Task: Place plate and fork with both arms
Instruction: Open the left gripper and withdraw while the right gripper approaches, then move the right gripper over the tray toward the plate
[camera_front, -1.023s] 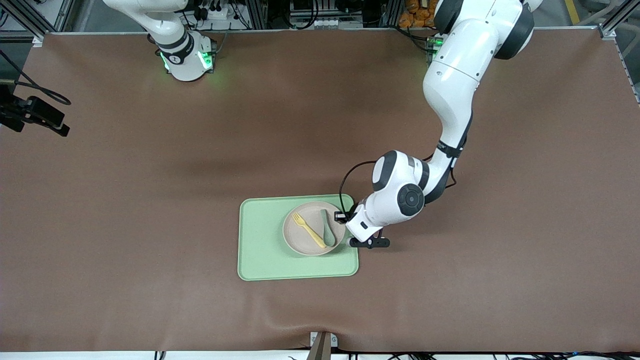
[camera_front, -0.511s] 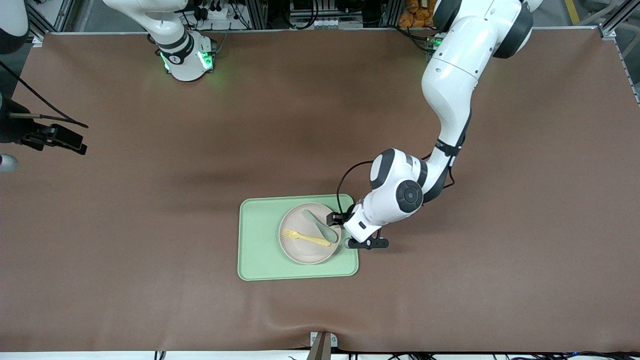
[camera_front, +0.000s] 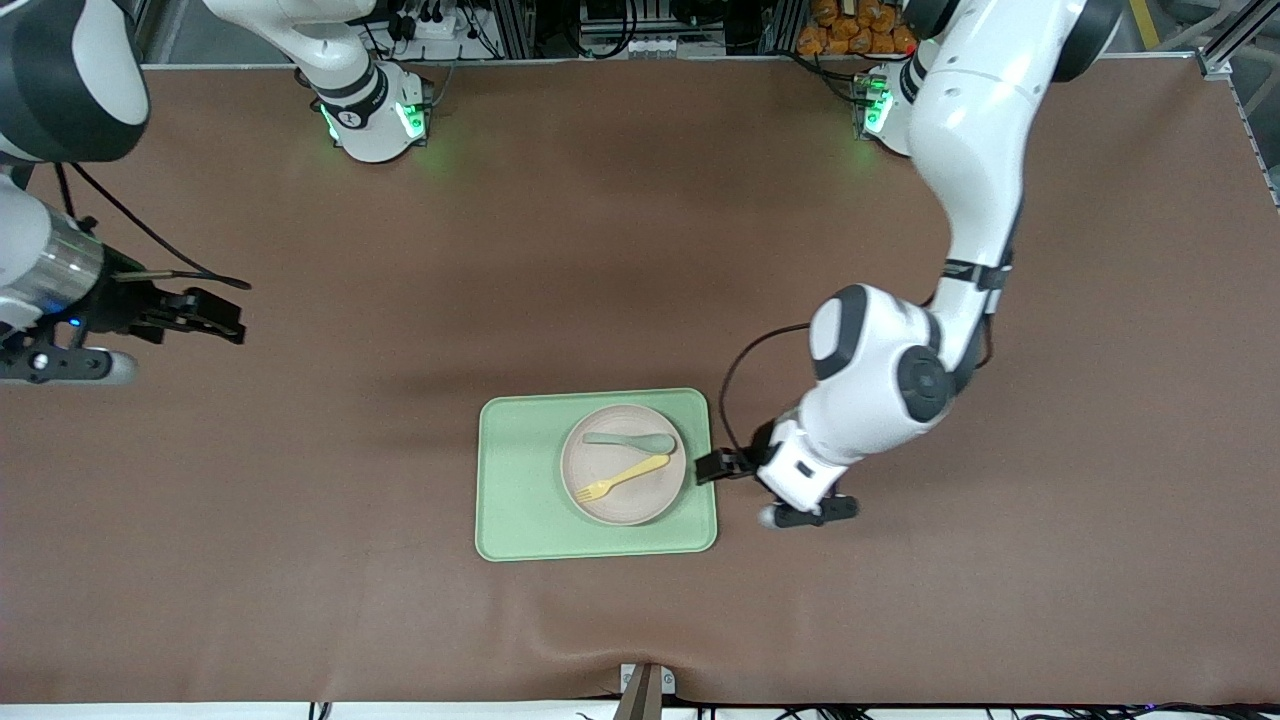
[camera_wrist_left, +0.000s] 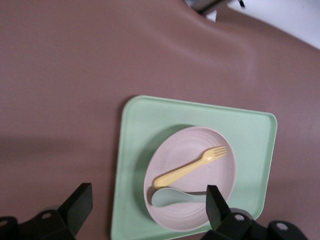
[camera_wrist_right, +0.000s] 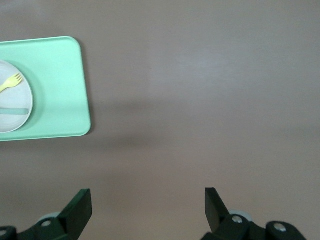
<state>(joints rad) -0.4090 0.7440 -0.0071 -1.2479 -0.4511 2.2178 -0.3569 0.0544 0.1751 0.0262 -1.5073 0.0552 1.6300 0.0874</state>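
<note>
Brown matting covers the whole table (camera_front: 300, 560), with aluminium framing and cabling along its 12 o'clock edge in the front view. Near the table's middle, toward the front camera, lies a light-green tray (camera_front: 520, 500). On the half of the tray toward the left arm's end sits the plate (camera_front: 625, 505), round and pale beige-pink. In it lie the fork (camera_front: 622, 478) and a grey-green spoon (camera_front: 630, 440).

Key relation: the fork's long axis runs from about 8 o'clock (tines) to 2 o'clock (handle end) in the front view. The spoon lies nearly along the 9-to-3 line, farther from the front camera than the fork, its bowl close to the fork's handle end.

The left gripper (camera_front: 722, 466) is at the tray's edge toward the left arm's end, at 3 o'clock from the plate and just beside it. Its fingers (camera_wrist_left: 80, 202) stand wide apart and hold nothing. The handle end of the fork points toward this gripper.

The right gripper (camera_front: 205, 315) is over bare matting toward the right arm's end of the table, well apart from the tray, at about 10 o'clock from the plate. Its fingers (camera_wrist_right: 80, 205) are spread and empty. The left arm is judged much the nearer to plate and fork.

No brand, label or legible writing can be made out.
</note>
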